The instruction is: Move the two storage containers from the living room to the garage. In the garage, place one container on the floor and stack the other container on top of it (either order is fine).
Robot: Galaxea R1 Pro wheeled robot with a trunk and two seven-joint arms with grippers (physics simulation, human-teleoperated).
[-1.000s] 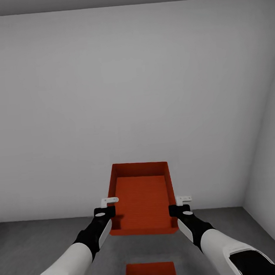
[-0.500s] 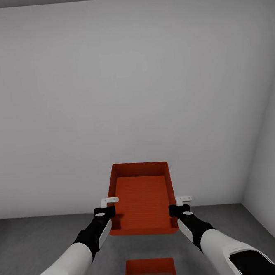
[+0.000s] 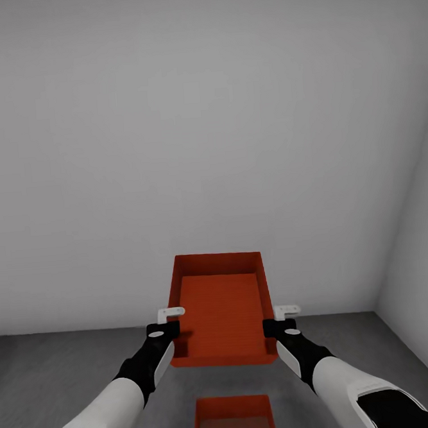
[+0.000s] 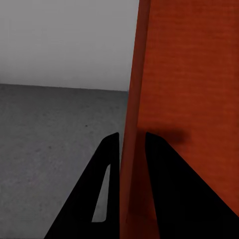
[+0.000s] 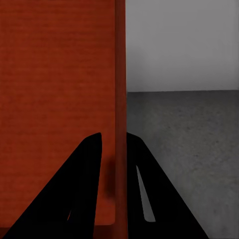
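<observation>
An orange-red storage container (image 3: 223, 310) hangs in the air in front of me, open side up, held at both long walls. My left gripper (image 3: 173, 326) is shut on its left wall (image 4: 130, 149), one black finger (image 4: 107, 164) outside and one inside. My right gripper (image 3: 273, 322) is shut on its right wall (image 5: 119, 124) the same way. A second storage container (image 3: 234, 421) sits on the dark grey floor (image 3: 53, 375) of the garage, directly under the held one and near the bottom edge of the head view.
A plain white-grey wall (image 3: 189, 145) stands close ahead. Another wall (image 3: 418, 269) meets it at the right, forming a corner. Bare floor (image 4: 50, 134) spreads to the left, and floor (image 5: 184, 144) also lies to the right of the containers.
The head view has tilted down slightly, so the ceiling edge has left the top and more of the container on the floor shows. Both arms and the held container keep their place.
</observation>
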